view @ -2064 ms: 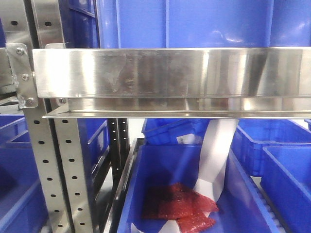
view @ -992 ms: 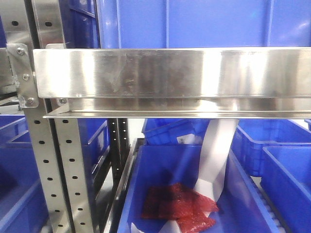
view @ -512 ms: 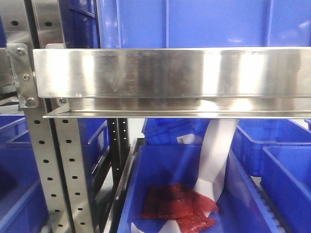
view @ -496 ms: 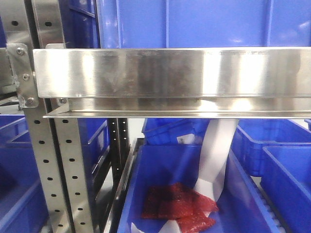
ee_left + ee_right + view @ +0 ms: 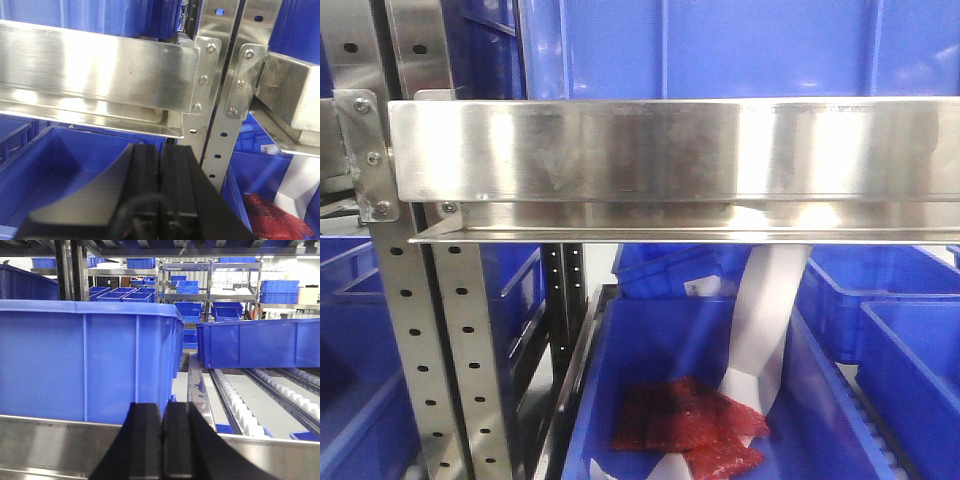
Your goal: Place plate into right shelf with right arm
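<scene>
The white plate is out of view in all three views. The right shelf, a stainless-steel rack, fills the front view with its flat front rail (image 5: 660, 150) and perforated upright (image 5: 410, 340). My left gripper (image 5: 160, 150) is shut and empty, below the rail (image 5: 100, 67) and next to the bolted upright (image 5: 225, 125). My right gripper (image 5: 163, 407) is shut and empty, just in front of the steel rail (image 5: 60, 440) with a large blue bin (image 5: 85, 360) right behind it.
A blue bin (image 5: 640, 350) on the lower level holds red mesh bags (image 5: 690, 425) and a white strip (image 5: 760, 330). More blue bins (image 5: 890, 300) stand to its right. Roller tracks (image 5: 237, 405) and a second bin (image 5: 260, 342) lie right of the large bin.
</scene>
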